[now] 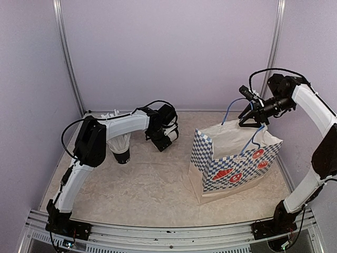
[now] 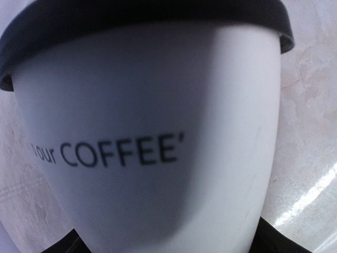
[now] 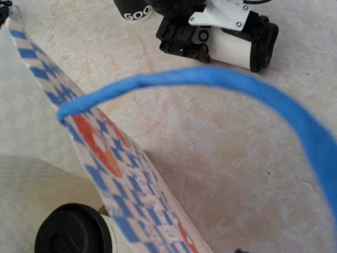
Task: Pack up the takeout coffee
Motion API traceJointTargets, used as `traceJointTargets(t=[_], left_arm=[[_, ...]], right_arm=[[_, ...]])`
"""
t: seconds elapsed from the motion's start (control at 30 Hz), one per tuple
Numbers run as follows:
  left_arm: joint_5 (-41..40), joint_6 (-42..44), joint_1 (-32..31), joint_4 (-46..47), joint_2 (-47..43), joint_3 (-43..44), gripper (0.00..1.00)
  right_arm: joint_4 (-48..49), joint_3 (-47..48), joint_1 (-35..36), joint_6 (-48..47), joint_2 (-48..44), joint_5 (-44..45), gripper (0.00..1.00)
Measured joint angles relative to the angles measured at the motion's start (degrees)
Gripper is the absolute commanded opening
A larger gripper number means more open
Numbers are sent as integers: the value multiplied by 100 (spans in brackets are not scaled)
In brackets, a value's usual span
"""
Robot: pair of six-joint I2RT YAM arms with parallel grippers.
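One takeout coffee cup (image 2: 158,132), white with a black lid and "COFFEE" lettering, fills the left wrist view. My left gripper (image 1: 162,142) straddles this cup (image 1: 171,136) left of the bag, and its dark fingers (image 2: 281,240) lie against the cup's sides. In the right wrist view the cup (image 3: 234,47) appears to lie on its side. A second lidded cup (image 3: 71,232) stands inside the blue-checked paper bag (image 1: 231,163). My right gripper (image 1: 251,121) is part open by the bag's blue handle (image 3: 210,76), above the bag's mouth.
A black cup of white straws (image 1: 121,148) stands just left of the left gripper, close under the left arm. The bag's wall (image 3: 121,179) stands between the two cups. Purple walls close in the back and sides, and a metal rail (image 1: 158,234) runs along the front.
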Motion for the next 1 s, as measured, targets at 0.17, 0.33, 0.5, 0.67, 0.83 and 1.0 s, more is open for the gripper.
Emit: traceJointTargets(t=[0.17,0.33,0.5,0.67,0.83,1.0], left_arm=[[354,-332,13,-293,-142,192,63],[791,-621,22,-350,-579,369,61],[1174,-874,22,-245,-1276,356,61],[1670,-935,-24,848,-2662,-951,63],[2092,-535,-483,2428,-4352,-2944,67],[2208,-116,-1047,3390,-5268,-3886,68]], right_arm=[[-28,310,0,133,-105,-4,58],[11,793,0,326,-247,-111,62],[85,1082,0,533,-470,-271,70],[133,1311,170,671,-501,-479,73],[116,1926,791,769,-55,-588,78],[109,2643,1344,837,553,-684,84]])
